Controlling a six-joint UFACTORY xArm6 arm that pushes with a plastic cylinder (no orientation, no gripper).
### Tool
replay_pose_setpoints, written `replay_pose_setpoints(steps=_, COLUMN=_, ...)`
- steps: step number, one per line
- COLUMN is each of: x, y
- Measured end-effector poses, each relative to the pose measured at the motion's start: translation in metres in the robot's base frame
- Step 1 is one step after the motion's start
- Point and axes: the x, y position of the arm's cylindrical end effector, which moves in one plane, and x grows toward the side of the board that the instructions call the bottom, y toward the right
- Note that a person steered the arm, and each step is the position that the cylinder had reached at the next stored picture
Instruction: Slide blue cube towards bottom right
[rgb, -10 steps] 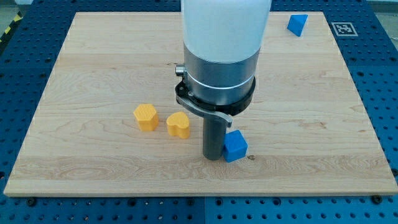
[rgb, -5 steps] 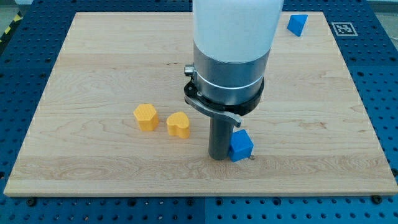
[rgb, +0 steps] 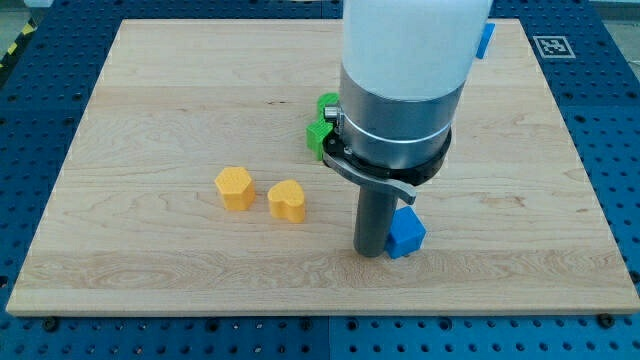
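Observation:
The blue cube sits on the wooden board at the lower middle-right. My tip is down on the board, touching the cube's left side. The arm's wide body hides the board above the tip.
Two yellow blocks lie left of the tip: a hexagon-like one and a heart-shaped one. A green block peeks out left of the arm. Another blue block sits at the top right, partly hidden by the arm.
My tip has moved to the right, pushing the blue cube rightward with it. The arm's shift has uncovered the green block and partly covered the top-right blue block.

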Motion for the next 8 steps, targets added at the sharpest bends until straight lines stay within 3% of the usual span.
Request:
replay_pose_setpoints(steps=4, x=0.000, y=0.022)
replay_pose_setpoints(steps=8, x=0.004, y=0.092)
